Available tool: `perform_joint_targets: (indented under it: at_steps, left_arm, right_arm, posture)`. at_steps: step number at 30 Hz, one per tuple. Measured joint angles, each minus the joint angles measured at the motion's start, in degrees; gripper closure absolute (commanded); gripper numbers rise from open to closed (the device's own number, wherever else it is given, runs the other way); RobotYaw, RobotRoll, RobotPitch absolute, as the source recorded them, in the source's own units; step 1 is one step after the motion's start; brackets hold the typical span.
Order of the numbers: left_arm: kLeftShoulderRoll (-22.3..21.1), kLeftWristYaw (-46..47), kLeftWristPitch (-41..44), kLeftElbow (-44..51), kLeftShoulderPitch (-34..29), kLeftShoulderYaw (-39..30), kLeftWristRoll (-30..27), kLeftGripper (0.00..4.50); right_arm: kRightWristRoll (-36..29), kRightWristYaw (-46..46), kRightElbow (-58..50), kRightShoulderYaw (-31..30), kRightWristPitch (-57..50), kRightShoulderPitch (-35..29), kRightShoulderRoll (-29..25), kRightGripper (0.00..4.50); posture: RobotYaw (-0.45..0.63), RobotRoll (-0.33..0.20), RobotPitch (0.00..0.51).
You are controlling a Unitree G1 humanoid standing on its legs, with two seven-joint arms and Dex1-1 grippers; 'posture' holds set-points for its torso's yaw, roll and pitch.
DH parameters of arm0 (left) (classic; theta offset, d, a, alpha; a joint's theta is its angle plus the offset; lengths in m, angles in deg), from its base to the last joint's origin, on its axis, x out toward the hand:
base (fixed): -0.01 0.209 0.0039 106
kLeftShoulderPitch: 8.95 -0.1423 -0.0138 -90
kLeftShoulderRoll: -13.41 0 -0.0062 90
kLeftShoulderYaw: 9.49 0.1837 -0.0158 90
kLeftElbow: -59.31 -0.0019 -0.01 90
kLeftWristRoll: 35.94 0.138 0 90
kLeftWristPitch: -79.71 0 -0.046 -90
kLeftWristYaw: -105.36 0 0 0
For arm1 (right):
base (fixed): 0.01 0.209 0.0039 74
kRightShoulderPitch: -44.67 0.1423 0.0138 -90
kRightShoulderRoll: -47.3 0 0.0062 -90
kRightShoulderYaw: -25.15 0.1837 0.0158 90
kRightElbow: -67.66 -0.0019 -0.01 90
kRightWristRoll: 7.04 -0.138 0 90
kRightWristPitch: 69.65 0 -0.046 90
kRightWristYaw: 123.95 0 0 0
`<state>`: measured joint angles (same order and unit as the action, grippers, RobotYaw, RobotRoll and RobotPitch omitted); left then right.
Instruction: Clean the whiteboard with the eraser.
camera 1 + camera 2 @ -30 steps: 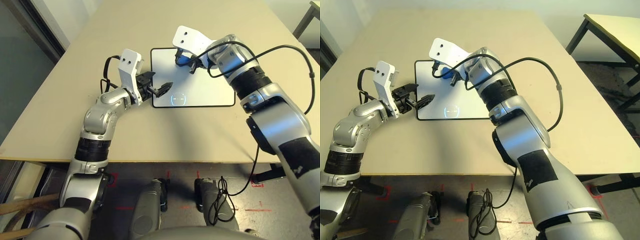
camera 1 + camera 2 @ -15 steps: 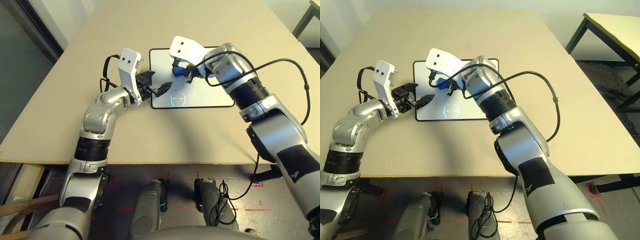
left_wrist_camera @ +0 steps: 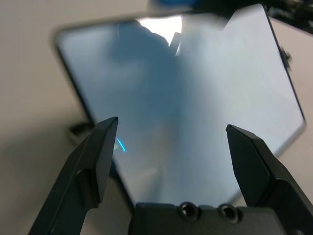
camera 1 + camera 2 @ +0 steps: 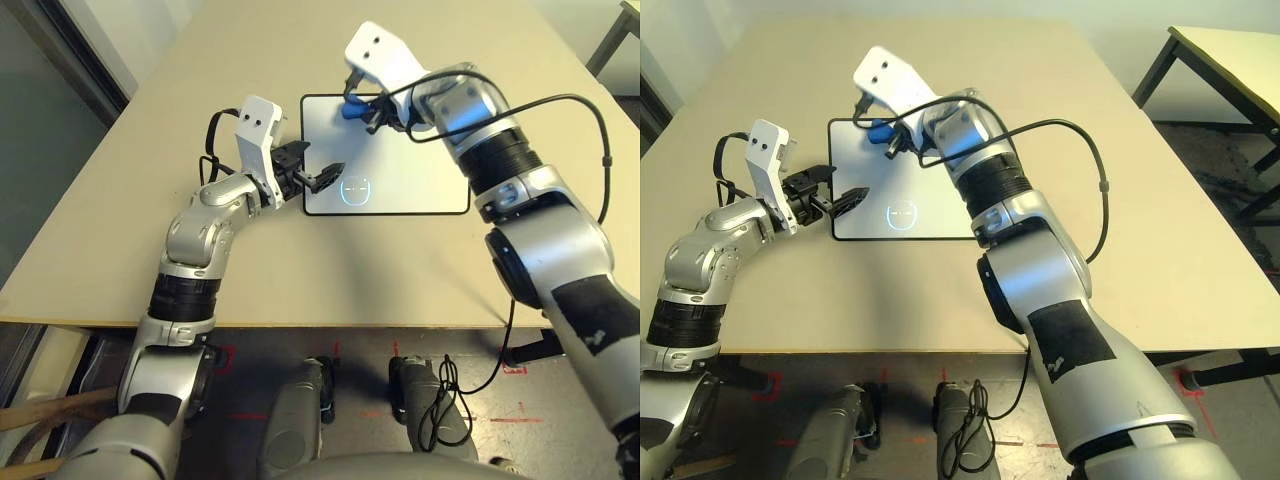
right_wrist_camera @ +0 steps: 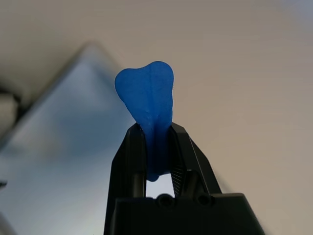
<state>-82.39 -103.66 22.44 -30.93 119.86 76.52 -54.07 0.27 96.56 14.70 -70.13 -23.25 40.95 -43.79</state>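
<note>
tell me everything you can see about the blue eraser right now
The eraser is a small bright blue block, smooth and rubbery-looking, waisted with a rounded two-lobed tip. It is pinched at its narrow middle by the right end effector, tip sticking out past the fingers. It hangs near the far left corner of the whiteboard; it is not touching the board.

L hand [image 4: 325,179] fingers spread wide, level, at near-left corner of whiteboard [image 4: 420,185]. R hand [image 4: 362,108] raised over its far edge, clamped on eraser [image 4: 350,110], forearm stretched forward.
</note>
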Motion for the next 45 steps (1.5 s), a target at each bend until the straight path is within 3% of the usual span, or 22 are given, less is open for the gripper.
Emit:
perform_joint_targets:
  at_steps: [5, 8, 11, 15, 19, 26, 39, 40, 45]
  left_arm:
    - [0.4, 6.9, -9.5, -4.1, 5.3, -7.2, 0.4, 0.0]
    - [-1.8, 9.1, -13.9, -7.8, 5.0, -9.6, 2.1, 0.0]
    - [-2.9, 10.2, -16.1, -11.6, 4.0, -11.2, 2.8, 0.0]
    - [-2.5, 10.4, -16.7, -14.2, 2.0, -11.3, 2.8, 0.0]
    - [-1.6, 10.3, -17.3, -15.8, 1.1, -10.6, 2.8, 0.0]
    - [-0.9, 10.3, -17.5, -16.1, 0.2, -9.9, 2.8, 0.0]
    - [-0.6, 10.3, -17.3, -16.0, -0.4, -8.6, 2.8, 0.0]
    - [-0.6, 10.2, -17.3, -16.0, -0.4, -8.6, 2.8, 0.0]
    - [-0.7, 10.2, -17.3, -16.0, -0.4, -8.6, 2.8, 0.0]
  right_arm:
    - [-0.5, -8.6, -1.9, 6.3, -2.9, -3.1, -8.3, 3.91]
    - [-0.3, -12.1, 1.6, 8.4, -5.1, -4.7, -13.8, 3.91]
    - [-0.8, -14.2, 2.1, 10.7, -8.0, -10.3, -17.0, 3.91]
    - [-2.8, -16.9, 2.9, 13.2, -11.7, -20.1, -16.4, 3.91]
    - [-4.9, -19.2, 2.2, 14.6, -14.7, -24.5, -13.5, 3.91]
    - [-6.5, -23.2, 3.4, 15.4, -13.7, -25.7, -11.9, 3.91]
    - [-6.9, -24.1, 22.4, 15.3, 2.2, -23.9, -13.6, 3.91]
    - [-6.9, -23.8, 24.0, 15.3, 4.2, -23.9, -13.9, 3.19]
    - [-7.4, -21.7, 30.7, 15.8, 13.1, -23.9, -17.0, 1.6]
  posture:
    - [0.07, 0.0, 0.153]
    - [0.07, 0.0, 0.151]
    - [0.06, 0.0, 0.148]
    - [0.06, 0.0, 0.147]
    - [0.06, 0.0, 0.147]
    - [0.06, 0.0, 0.151]
    - [0.07, 0.0, 0.147]
    - [0.07, 0.0, 0.147]
    - [0.07, 0.0, 0.15]
